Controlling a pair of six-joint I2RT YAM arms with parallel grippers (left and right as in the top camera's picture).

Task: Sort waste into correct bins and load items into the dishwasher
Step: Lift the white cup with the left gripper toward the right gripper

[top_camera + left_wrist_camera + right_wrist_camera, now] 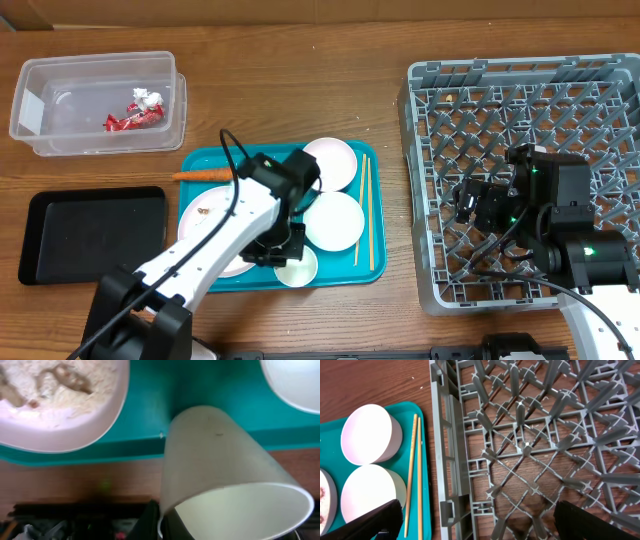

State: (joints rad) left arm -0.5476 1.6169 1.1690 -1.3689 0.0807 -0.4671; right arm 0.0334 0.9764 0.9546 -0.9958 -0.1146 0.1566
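1. The left fingers (179, 532) pinch the rim of a small white cup (225, 475), one finger inside the mouth and one outside. The cup leans with its mouth toward the wrist camera and its base over the near edge of a teal rectangular serving tray (150, 410).
2. On that tray, a white round plate (210, 215) flecked with tan nut-like food scraps (70, 377) lies just beside the cup.
3. Two white round bowls (330, 162) (335, 222) sit on the tray's other half, one behind the other.
4. A pair of thin wooden chopsticks (367, 210) lies side by side along the tray's edge, between the bowls and the rim.
5. An orange carrot (205, 176) lies across the tray's far corner, its tip poking past the rim.
6. A clear rectangular plastic tub (60, 75) stands well beyond that corner. It holds a crumpled red wrapper (133, 119) and a small white paper wad (140, 96), close together.
7. A shallow black rectangular tray (90, 235) lies near the serving tray's plate side, on the brown wooden surface (300, 60).
8. A large square grey plastic dish rack (520, 90) stands near the serving tray's chopstick side.
9. The right fingers (370, 522) are spread wide above the rack's pegs, gripping nothing.
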